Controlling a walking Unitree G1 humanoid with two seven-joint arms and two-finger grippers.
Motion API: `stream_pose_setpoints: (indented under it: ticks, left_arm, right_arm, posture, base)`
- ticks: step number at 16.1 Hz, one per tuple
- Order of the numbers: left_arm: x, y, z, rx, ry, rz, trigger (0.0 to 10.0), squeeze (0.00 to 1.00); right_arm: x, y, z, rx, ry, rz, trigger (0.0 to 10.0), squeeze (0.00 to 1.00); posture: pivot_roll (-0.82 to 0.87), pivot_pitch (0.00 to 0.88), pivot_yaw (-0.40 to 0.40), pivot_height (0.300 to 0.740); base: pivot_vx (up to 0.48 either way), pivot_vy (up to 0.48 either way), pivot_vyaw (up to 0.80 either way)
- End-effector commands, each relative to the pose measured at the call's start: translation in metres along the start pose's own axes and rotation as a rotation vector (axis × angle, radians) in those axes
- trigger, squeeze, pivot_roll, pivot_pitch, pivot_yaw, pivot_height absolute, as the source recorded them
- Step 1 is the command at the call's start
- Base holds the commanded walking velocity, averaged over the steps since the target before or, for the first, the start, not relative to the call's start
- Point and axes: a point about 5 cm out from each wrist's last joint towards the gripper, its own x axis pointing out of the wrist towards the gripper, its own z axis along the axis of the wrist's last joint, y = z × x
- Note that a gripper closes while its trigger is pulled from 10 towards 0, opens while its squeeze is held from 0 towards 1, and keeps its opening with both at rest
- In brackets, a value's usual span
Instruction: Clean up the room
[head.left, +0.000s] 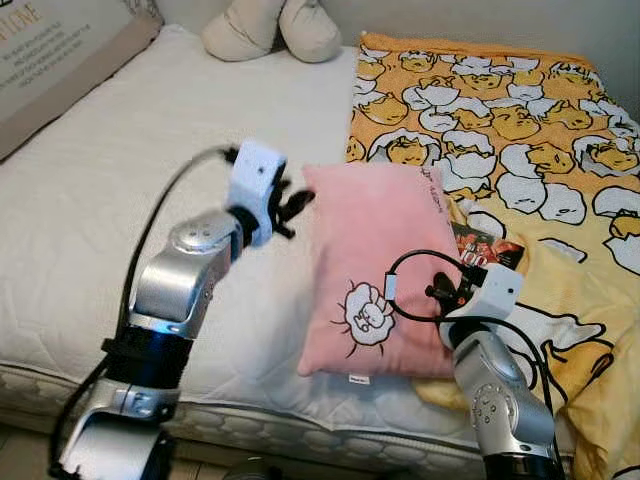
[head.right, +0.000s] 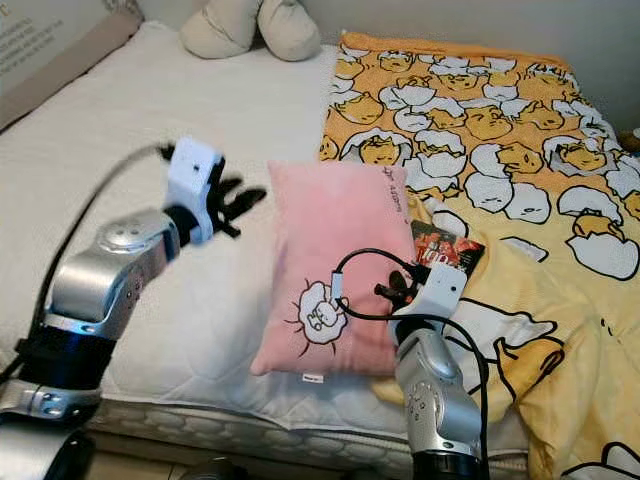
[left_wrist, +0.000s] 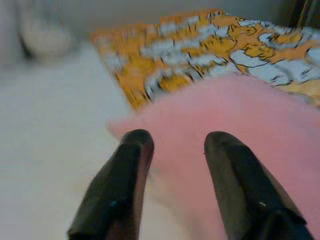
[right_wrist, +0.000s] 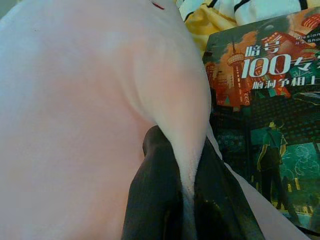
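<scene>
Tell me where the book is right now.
The book lies on the bed right of the pink pillow, partly tucked under its edge, on the yellow blanket, just beyond the right gripper.

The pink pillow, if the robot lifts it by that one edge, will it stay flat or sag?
The pink pillow will probably sag: its edge already bunches between the right gripper fingers. It looks plump and soft, so likely light, and unlikely to slip.

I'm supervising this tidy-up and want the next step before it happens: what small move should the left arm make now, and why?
Probably lower the left gripper and close on the pink pillow's left edge. Its fingers are open and raised beside that edge, while the right gripper already pinches the pillow's opposite side.
</scene>
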Motion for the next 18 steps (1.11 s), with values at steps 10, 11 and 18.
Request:
stream_pose_setpoints:
  ticks: [10,11,18]
  left_arm:
    - [-0.034,-0.009,-0.015,-0.387,-0.034,0.044,10.0,1.00]
    - [-0.035,-0.013,-0.027,-0.502,0.001,0.062,10.0,1.00]
    - [-0.025,-0.019,-0.068,-0.811,0.170,0.052,10.0,1.00]
  right_arm:
    - [-0.001,-0.003,-0.007,-0.022,-0.012,-0.032,0.0,0.00]
    - [-0.001,-0.002,-0.007,-0.024,-0.011,-0.032,0.0,0.00]
    - [0.000,0.000,-0.006,-0.029,-0.019,-0.017,0.0,0.00]
  posture:
    - [0.03,0.000,-0.003,0.719]
    - [0.03,0.000,-0.003,0.719]
    - [0.01,0.000,-0.016,0.719]
  base:
    - [0.000,0.000,0.00]
    - [0.000,0.000,0.00]
    - [0.000,0.000,0.00]
